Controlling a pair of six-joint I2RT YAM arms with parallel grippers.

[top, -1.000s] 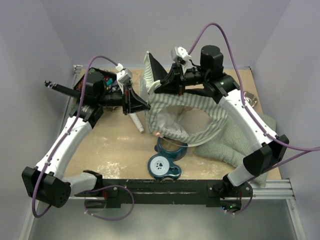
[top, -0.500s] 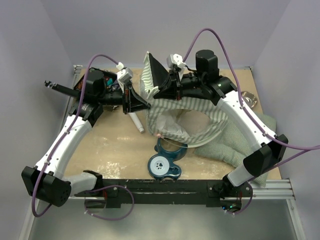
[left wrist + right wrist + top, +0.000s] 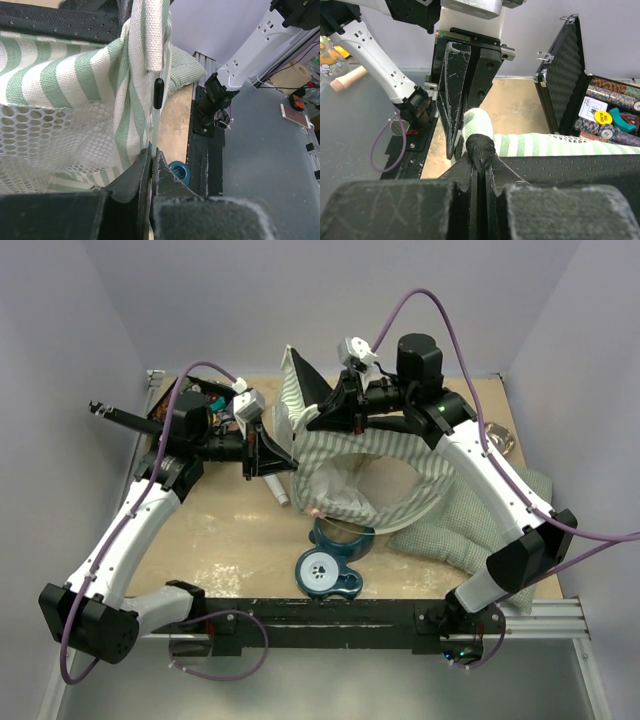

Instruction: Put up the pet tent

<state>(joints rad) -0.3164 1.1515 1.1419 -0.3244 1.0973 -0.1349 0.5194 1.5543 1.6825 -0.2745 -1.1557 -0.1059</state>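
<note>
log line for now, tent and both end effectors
pet tent: slack, not yet standing | left end effector: shut on its white pole | right end effector: shut on its black-capped corner

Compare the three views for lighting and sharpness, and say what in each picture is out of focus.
Top external view: even, soft light, no hard shadows, the pet tent sharp throughout. Left wrist view: stripes and mesh crisp, the near jaws along the bottom edge blurred. Right wrist view: the same blurred foreground jaws, while the open black case behind is sharp.
</note>
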